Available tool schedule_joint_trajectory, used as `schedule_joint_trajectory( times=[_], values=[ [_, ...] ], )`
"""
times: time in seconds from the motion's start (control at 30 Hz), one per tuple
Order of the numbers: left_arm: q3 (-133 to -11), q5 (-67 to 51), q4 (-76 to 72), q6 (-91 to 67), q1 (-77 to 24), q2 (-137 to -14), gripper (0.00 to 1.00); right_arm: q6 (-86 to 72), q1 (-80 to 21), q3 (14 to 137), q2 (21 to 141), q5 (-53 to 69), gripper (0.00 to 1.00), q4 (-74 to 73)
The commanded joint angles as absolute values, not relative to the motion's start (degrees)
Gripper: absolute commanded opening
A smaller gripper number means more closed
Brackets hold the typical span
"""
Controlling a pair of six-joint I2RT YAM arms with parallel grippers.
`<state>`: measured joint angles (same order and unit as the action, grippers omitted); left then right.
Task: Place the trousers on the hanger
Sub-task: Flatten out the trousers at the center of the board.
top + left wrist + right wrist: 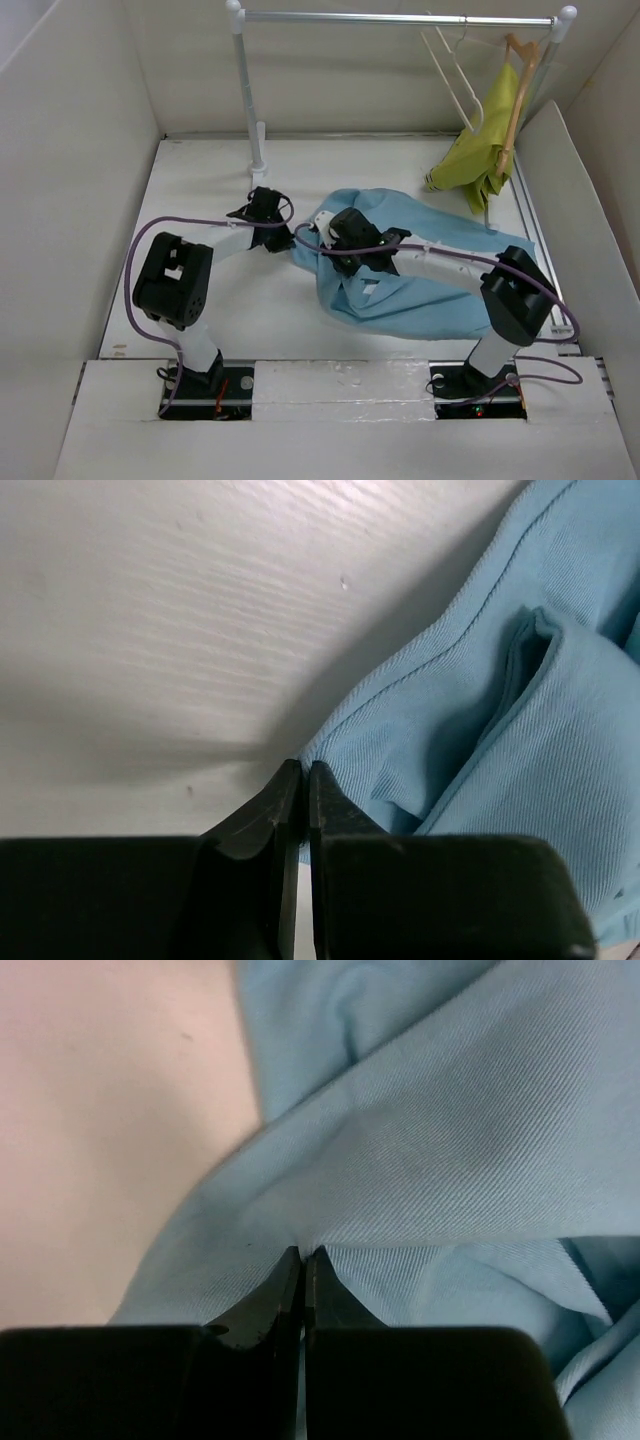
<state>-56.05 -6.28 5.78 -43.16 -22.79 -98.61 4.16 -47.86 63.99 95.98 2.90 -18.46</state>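
Observation:
The light blue trousers point(430, 280) lie crumpled on the white table, right of centre. My left gripper point(288, 240) is at their left edge; in the left wrist view its jaws point(303, 770) are shut, with a corner of the trousers' hem point(400, 740) pinched at the tips. My right gripper point(338, 262) is over the left part of the cloth. In the right wrist view it point(303, 1253) is shut on a puckered fold of the trousers point(450, 1160). The cream-white hanger point(455, 75) hangs by its hook from the rail at the back right.
A metal clothes rail point(400, 17) spans the back on a white pole point(245, 90). A tan wooden hanger point(518, 95) carries a yellow-green garment point(480, 150) beside the white hanger. White walls point(70, 150) enclose the table on three sides.

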Motion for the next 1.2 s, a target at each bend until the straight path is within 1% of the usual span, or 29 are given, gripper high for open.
schedule_joint_trajectory(
  times=[0.0, 0.07, 0.1, 0.13, 0.2, 0.23, 0.3, 0.33, 0.4, 0.43, 0.57, 0.63, 0.7, 0.73, 0.77, 0.8, 0.83, 0.9, 0.93, 0.97, 1.0, 1.03, 1.07, 1.1, 1.17],
  values=[
    [-58.62, -4.4, 5.54, -43.24, -20.39, -94.14, 0.0, 6.84, -53.95, 69.6, 91.42, 0.35, 0.0, -19.15],
    [-59.32, -4.22, 5.62, -43.42, -19.17, -91.16, 0.0, 8.78, -57.03, 69.52, 88.26, 2.54, 0.0, -21.43],
    [-60.37, -4.13, 5.71, -43.42, -19.16, -90.27, 0.0, 9.49, -59.74, 69.09, 84.85, 4.72, 0.0, -21.88],
    [-61.08, -3.96, 6.06, -43.33, -18.64, -89.05, 0.0, 10.88, -61.24, 68.65, 83.07, 9.44, 0.0, -22.23],
    [-63.01, -2.82, 6.94, -42.98, -18.63, -88.42, 0.0, 11.34, -65.02, 66.46, 79.56, 12.38, 0.0, -22.94],
    [-65.02, -1.68, 7.99, -42.8, -18.63, -88.24, 0.0, 11.95, -65.04, 65.66, 77.1, 17.96, 0.0, -23.03],
    [-67.31, -0.71, 9.14, -42.37, -18.63, -87.8, 0.0, 12.56, -65.65, 64.08, 75.86, 22.83, 0.0, -24.52],
    [-69.76, 1.39, 9.84, -42.02, -18.63, -87.63, 0.0, 13.09, -65.65, 60.68, 75.41, 29.03, 0.0, -23.3],
    [-72.85, 3.77, 11.77, -41.05, -18.63, -86.93, 0.0, 13.71, -65.65, 58.11, 76.81, 30.41, 0.0, -21.62],
    [-76.25, 6.3, 13.6, -40.52, -18.63, -86.66, 0.0, 14.49, -65.65, 57.05, 79.69, 31.28, 0.0, -21.1],
    [-83.48, 12.38, 17.31, -38.5, -18.11, -83.25, 0.0, 17.04, -65.65, 59.05, 88.3, 31.28, 0.0, -22.23],
    [-87.26, 13.88, 16.79, -37.1, -17.58, -80.79, 0.0, 18.71, -65.65, 60.81, 90.25, 33.13, 0.0, -23.63],
    [-89.98, 14.06, 16.78, -35.34, -17.58, -80.68, 0.0, 19.42, -66.18, 61.87, 90.01, 31.82, 0.0, -25.31],
    [-94.26, 15.19, 20.27, -34.37, -17.58, -81.21, 0.0, 19.42, -66.18, 61.87, 89.48, 29.29, 0.01, -25.75],
    [-96.74, 16.51, 23.35, -34.19, -17.58, -83.47, 0.0, 19.51, -66.18, 61.96, 88.52, 27.96, 0.05, -26.71],
    [-99.03, 18.35, 26.6, -34.28, -17.58, -84.71, 0.0, 19.6, -66.18, 61.88, 85.98, 27.17, 0.12, -27.24],
    [-102.1, 19.94, 31.42, -34.28, -17.58, -86.03, 0.0, 18.99, -66.18, 61.79, 84.48, 24.98, 0.12, -27.59],
    [-102.39, 21.17, 33.74, -34.19, -18.63, -85.17, 0.0, 17.85, -63.82, 61.0, 81.14, 22.86, 0.13, -28.39],
    [-101.61, 23.7, 34.36, -34.1, -19.5, -84.38, 0.0, 16.97, -62.94, 60.47, 77.9, 21.81, 0.17, -28.21],
    [-100.82, 24.77, 34.19, -33.41, -20.47, -81.68, 0.0, 16.53, -61.8, 59.95, 76.48, 21.71, 0.23, -27.95],
    [-98.9, 24.79, 33.67, -33.22, -20.48, -80.35, 0.0, 16.26, -60.66, 59.42, 75.33, 21.8, 0.43, -28.04],
    [-98.01, 24.35, 32.97, -33.14, -20.48, -78.5, 0.0, 15.82, -58.64, 58.46, 73.41, 21.62, 0.53, -28.3],
    [-97.82, 23.91, 33.13, -32.96, -18.83, -78.31, 0.0, 15.65, -57.58, 58.27, 72.52, 21.53, 0.58, -29.17],
    [-98.08, 23.47, 33.48, -32.44, -17.94, -78.57, 0.0, 15.82, -56.52, 58.27, 71.9, 21.27, 0.66, -29.88],
    [-99.48, 23.64, 35.94, -31.99, -16.53, -80.75, 0.0, 15.99, -53.62, 58.36, 69.45, 21.01, 0.67, -30.93]
  ],
)
